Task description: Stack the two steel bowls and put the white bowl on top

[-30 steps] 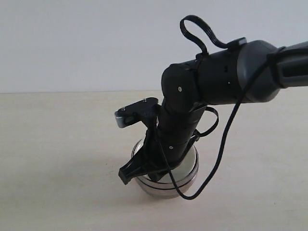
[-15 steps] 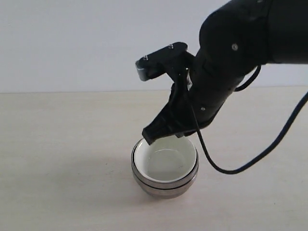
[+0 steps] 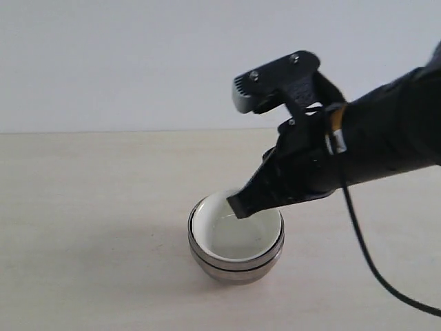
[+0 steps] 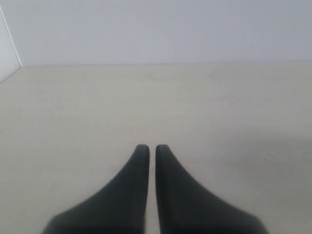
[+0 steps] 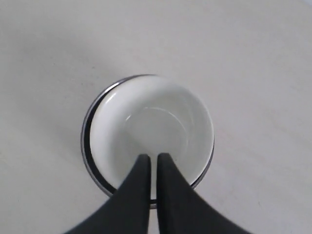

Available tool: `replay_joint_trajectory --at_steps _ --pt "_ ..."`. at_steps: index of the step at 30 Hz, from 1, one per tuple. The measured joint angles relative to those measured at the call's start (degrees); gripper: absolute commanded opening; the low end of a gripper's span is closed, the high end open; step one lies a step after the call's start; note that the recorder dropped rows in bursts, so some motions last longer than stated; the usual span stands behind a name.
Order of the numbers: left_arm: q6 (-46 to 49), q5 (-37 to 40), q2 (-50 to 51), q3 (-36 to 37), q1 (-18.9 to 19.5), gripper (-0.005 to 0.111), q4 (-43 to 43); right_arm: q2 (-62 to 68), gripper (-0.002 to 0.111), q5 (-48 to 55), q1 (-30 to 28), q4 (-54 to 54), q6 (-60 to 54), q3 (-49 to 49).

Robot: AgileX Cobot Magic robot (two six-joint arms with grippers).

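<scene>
We find the white bowl point(image 3: 238, 231) seated inside the two steel bowls point(image 3: 234, 267). The stack stands on the pale surface point(image 3: 89, 221), a little toward six o'clock from the middle of the exterior view. A dark seam round the steel suggests two nested shells, though we cannot tell dimpled from smooth here.

The right claw point(image 3: 239, 205) reaches in from three o'clock and hangs over the white bowl's rim at about twelve o'clock. Its jaws are clenched to a thin slit and grasp nothing. The left claw point(image 4: 147, 147) is likewise clenched and empty, over bare surface.

We judge the stacking done. The ceramic should be stiff, glazed and easily chipped, and the steel slick and light. Any further hold is best taken at the rim, one finger inside and one outside, pinched gently.
</scene>
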Motion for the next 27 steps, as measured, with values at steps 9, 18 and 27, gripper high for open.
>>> replay_joint_trajectory --at_steps 9,18,27 --pt "0.0 0.0 0.0 0.0 0.0 0.004 0.0 -20.3 0.0 -5.1 0.0 -1.0 0.8 9.4" --pt "0.0 0.0 0.0 0.0 0.0 0.004 0.0 -42.6 0.0 -9.2 0.0 0.7 3.9 16.1" --pt "0.0 0.0 0.0 0.0 0.0 0.004 0.0 -60.0 0.0 -5.1 0.0 2.0 4.3 16.6"
